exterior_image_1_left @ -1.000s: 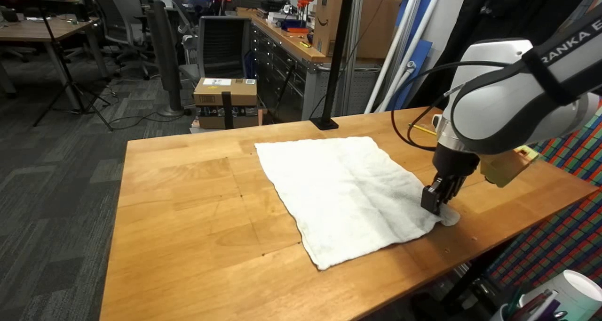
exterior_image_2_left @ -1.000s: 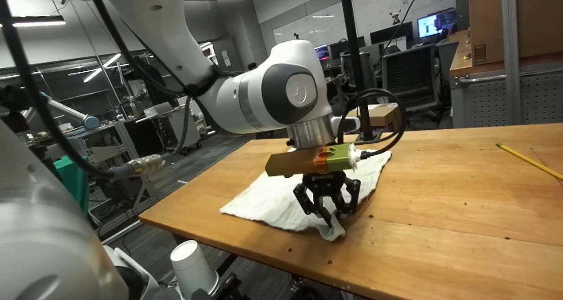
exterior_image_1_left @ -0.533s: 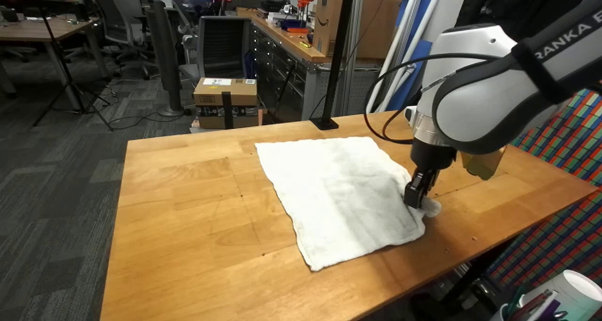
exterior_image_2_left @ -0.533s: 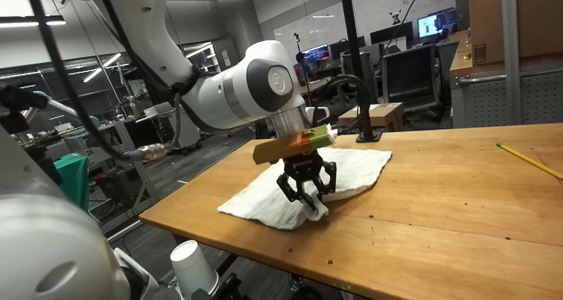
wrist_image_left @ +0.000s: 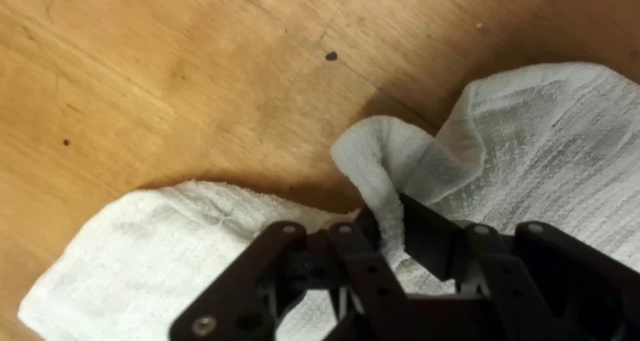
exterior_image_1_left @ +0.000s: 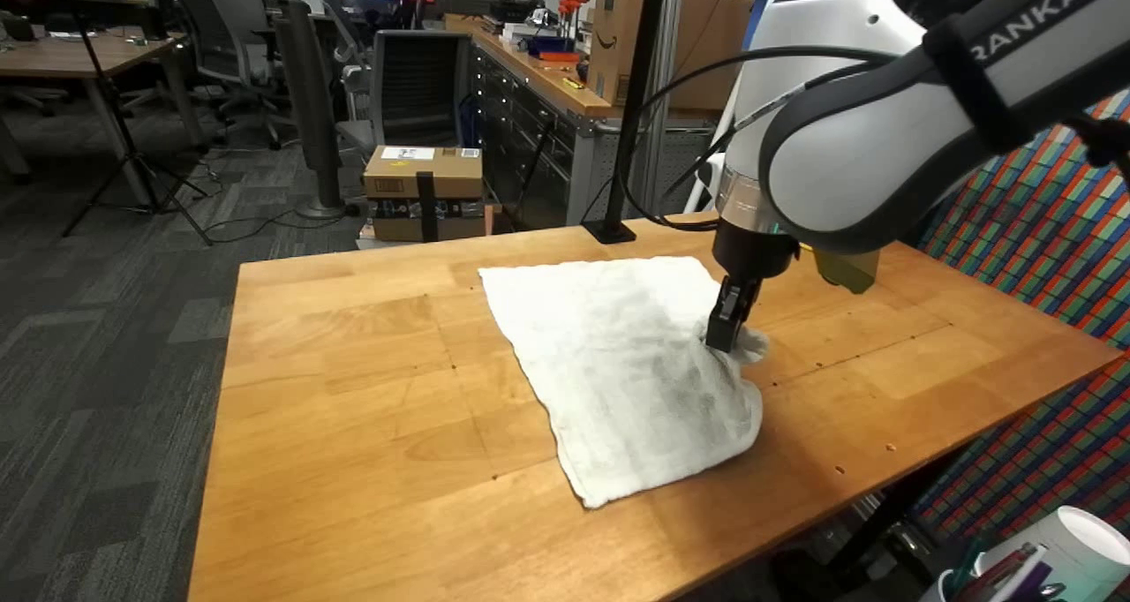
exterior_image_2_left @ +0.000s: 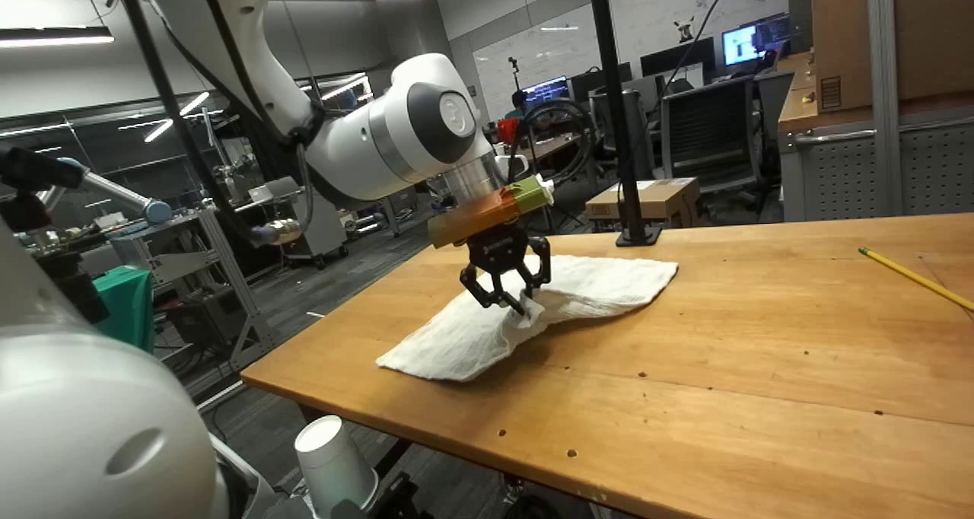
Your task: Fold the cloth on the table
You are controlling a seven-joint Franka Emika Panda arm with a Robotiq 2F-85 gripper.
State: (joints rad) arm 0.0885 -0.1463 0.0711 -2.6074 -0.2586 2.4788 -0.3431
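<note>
While the light-brown wooden desk (exterior_image_1_left: 353, 408) takes up the middle of the scene, the white-and-gray arm (exterior_image_1_left: 847, 156) reaches over it and bends down toward its top. Near the desk's far edge a black post (exterior_image_2_left: 618, 116) stands upright, seen in both exterior views. On the desk lies the white cloth (exterior_image_1_left: 609, 372), much of it spread out with light wrinkles (grayish in the shade under the arm), yet one part of its edge is gathered and raised off the wood. That raised part is in the claw (wrist_image_left: 392, 228), whose jaws are drawn narrow and grip a fold; in the wrist view a small flap of the cloth curls out past the tips, and the fabric slopes away on both sides. Low in an exterior view, beyond the desk's edge, is a white cup (exterior_image_2_left: 335, 466). A yellow pencil (exterior_image_2_left: 917, 279) lies on the desk, well apart from the cloth. Several pens (exterior_image_1_left: 1020, 575) are bunched at the bottom corner of an exterior view. Small dark holes (exterior_image_2_left: 571, 453) dot the wood.
</note>
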